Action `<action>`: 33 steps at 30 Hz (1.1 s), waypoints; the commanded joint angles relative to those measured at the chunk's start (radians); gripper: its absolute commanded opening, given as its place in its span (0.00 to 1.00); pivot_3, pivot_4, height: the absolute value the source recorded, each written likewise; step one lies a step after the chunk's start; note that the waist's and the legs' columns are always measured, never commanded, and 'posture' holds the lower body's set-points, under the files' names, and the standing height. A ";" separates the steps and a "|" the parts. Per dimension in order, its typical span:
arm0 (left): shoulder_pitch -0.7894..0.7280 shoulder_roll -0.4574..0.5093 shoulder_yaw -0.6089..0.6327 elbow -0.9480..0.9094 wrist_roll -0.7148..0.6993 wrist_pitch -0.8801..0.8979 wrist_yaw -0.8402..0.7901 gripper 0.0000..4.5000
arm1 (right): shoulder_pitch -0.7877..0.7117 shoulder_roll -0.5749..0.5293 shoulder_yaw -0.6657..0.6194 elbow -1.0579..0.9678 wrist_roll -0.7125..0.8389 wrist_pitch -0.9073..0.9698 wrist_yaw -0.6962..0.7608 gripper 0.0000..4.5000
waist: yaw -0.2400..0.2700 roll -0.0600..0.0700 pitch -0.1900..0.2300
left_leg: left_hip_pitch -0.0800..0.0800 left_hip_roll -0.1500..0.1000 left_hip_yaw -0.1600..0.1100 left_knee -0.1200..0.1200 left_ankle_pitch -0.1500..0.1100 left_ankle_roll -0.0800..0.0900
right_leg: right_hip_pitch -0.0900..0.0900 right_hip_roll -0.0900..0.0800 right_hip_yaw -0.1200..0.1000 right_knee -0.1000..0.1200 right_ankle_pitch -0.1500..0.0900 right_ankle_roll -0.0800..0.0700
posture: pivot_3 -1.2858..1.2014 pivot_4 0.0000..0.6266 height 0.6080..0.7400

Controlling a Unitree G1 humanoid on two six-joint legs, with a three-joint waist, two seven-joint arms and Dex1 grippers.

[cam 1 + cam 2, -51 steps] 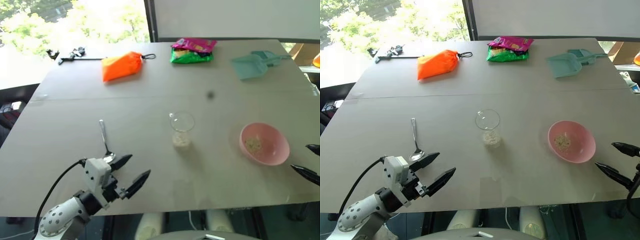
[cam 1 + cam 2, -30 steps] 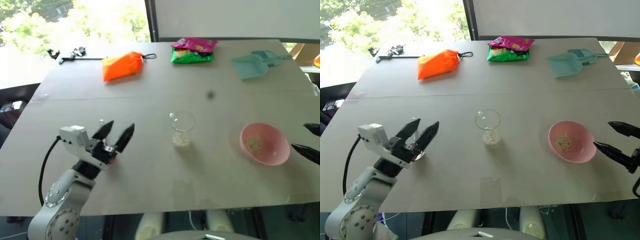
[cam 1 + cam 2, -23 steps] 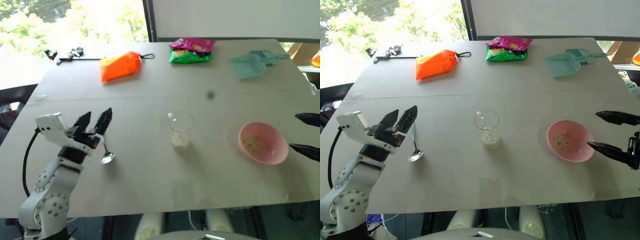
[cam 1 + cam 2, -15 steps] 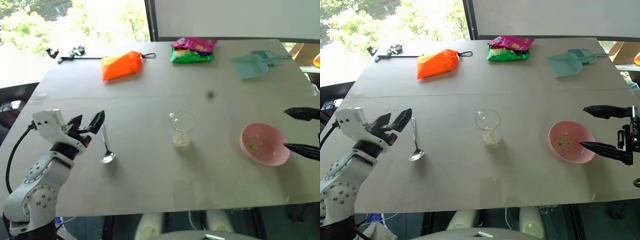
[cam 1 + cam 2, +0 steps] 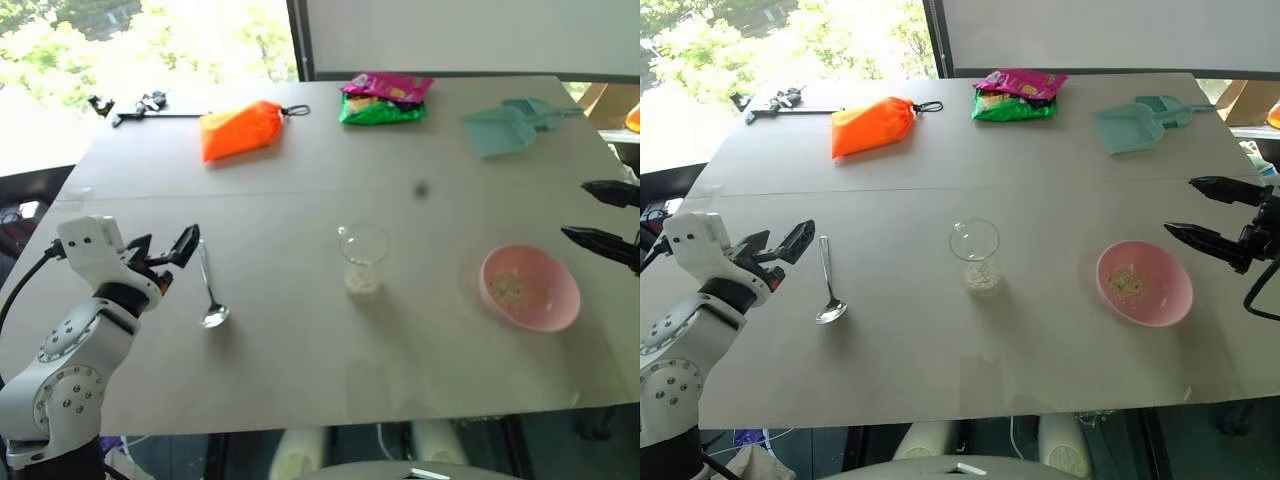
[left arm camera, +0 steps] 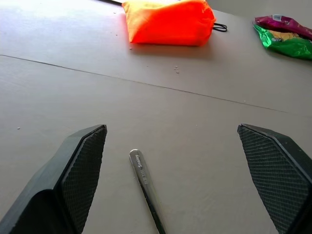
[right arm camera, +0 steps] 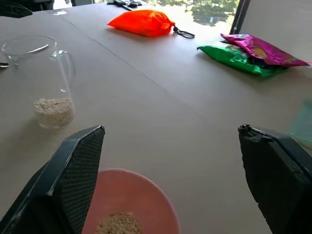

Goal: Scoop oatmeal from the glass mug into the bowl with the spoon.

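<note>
The left claw (image 5: 783, 243) has swung up and out to the desk's (image 5: 1040, 170) left side, jaws spread, empty, at the handle end of the spoon (image 5: 829, 280), which lies flat left of the glass mug (image 5: 975, 253). The right claw (image 5: 1210, 212), released too, has lifted beside the bowl (image 5: 1144, 283), which holds some oatmeal (image 5: 1125, 283); more sits in the mug
</note>
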 commanded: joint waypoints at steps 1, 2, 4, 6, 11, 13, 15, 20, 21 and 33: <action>0.000 -0.004 0.026 -0.047 0.005 -0.005 0.008 0.99 | -0.093 0.018 -0.004 0.094 -0.036 -0.076 -0.044 0.98 | -0.001 0.000 0.000 | 0.000 0.000 0.001 0.000 0.000 0.000 | -0.001 0.000 0.001 0.000 0.000 0.000 | 0.52 0.24 1.00; 0.001 -0.006 0.024 -0.047 0.008 -0.006 0.008 0.99 | -0.130 0.034 -0.012 0.135 -0.021 -0.081 -0.048 0.98 | -0.002 0.000 0.000 | 0.000 0.000 0.001 0.000 0.000 0.000 | -0.001 0.000 0.001 0.001 0.000 0.000 | 0.52 0.24 1.00; 0.002 -0.009 0.024 -0.047 0.012 -0.007 0.006 0.99 | -0.190 0.037 -0.002 0.231 -0.043 -0.155 -0.009 0.98 | -0.005 0.000 0.000 | 0.001 0.000 0.002 0.000 0.000 0.000 | -0.001 0.000 0.002 0.001 0.000 0.000 | 0.52 0.24 1.00; 0.004 -0.008 0.022 -0.047 0.016 -0.008 0.003 0.99 | -0.246 0.024 0.019 0.344 -0.047 -0.236 0.123 0.98 | -0.005 0.000 0.000 | 0.001 0.000 0.003 0.000 0.000 0.000 | -0.001 0.000 0.002 0.001 0.000 0.000 | 0.52 0.24 1.00; 0.038 0.001 0.029 -0.040 0.039 -0.020 -0.041 0.99 | -0.382 -0.003 0.060 0.516 0.062 -0.257 0.342 0.98 | -0.004 0.000 0.000 | 0.000 0.000 0.003 -0.001 0.000 0.000 | -0.001 -0.001 0.003 0.000 0.000 0.000 | 0.52 0.24 1.00; 0.060 0.010 0.038 -0.038 0.044 -0.018 -0.065 0.99 | -0.393 -0.028 0.112 0.498 0.136 -0.237 0.354 0.98 | -0.004 0.001 0.000 | 0.000 0.002 0.003 -0.001 0.000 0.000 | -0.002 -0.001 0.003 -0.001 0.000 0.000 | 0.52 0.24 1.00; 0.086 0.017 0.050 -0.035 0.051 -0.019 -0.087 0.99 | -0.388 -0.061 0.169 0.450 0.208 -0.218 0.354 0.98 | -0.005 0.001 0.000 | -0.001 0.002 0.003 -0.002 0.000 0.000 | -0.002 -0.001 0.003 0.000 0.000 0.000 | 0.52 0.24 1.00; 0.144 0.033 0.071 -0.043 0.054 -0.013 -0.146 0.99 | -0.346 -0.128 0.267 0.342 0.360 -0.170 0.354 0.98 | -0.003 0.001 0.001 | -0.001 0.003 0.003 -0.001 0.000 0.000 | -0.002 -0.002 0.003 0.000 0.000 0.000 | 0.52 0.24 1.00; 0.161 0.036 0.078 -0.040 0.056 -0.013 -0.162 0.99 | -0.337 -0.135 0.275 0.323 0.389 -0.172 0.354 0.98 | -0.002 0.001 0.001 | -0.001 0.003 0.003 -0.001 0.000 0.000 | -0.002 -0.001 0.002 0.000 0.000 0.000 | 0.52 0.24 1.00; 0.175 0.062 0.066 0.029 0.139 -0.025 -0.266 0.99 | -0.231 -0.172 0.261 0.116 0.579 -0.114 0.354 0.98 | 0.000 0.002 0.001 | -0.001 0.003 0.002 -0.001 0.000 0.000 | -0.002 -0.002 0.002 0.000 0.000 0.000 | 0.52 0.24 1.00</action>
